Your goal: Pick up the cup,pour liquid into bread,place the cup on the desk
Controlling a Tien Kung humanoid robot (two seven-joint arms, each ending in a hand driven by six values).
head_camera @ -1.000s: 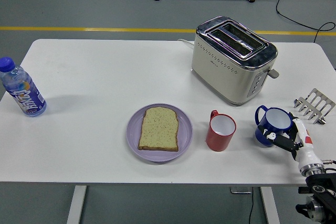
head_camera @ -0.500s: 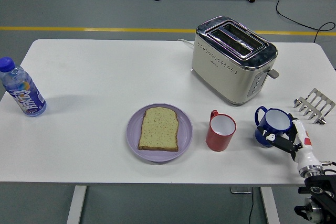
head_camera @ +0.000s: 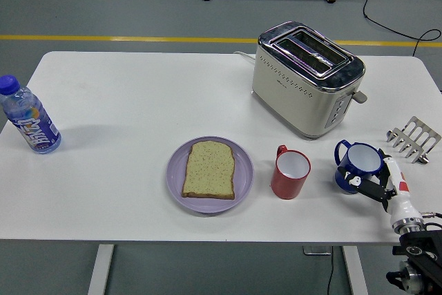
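1 blue cup (head_camera: 359, 164) against the right hand (head_camera: 382, 186).

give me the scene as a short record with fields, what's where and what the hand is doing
bread: one slice on a purple plate, near centre
red cup: upright, right of the plate, untouched
blue cup: upright, right of the red cup
right hand: at the blue cup's near right side, grip unclear
toaster: behind the cups
bottle: far left edge
metal rack: right edge
left arm: out of view
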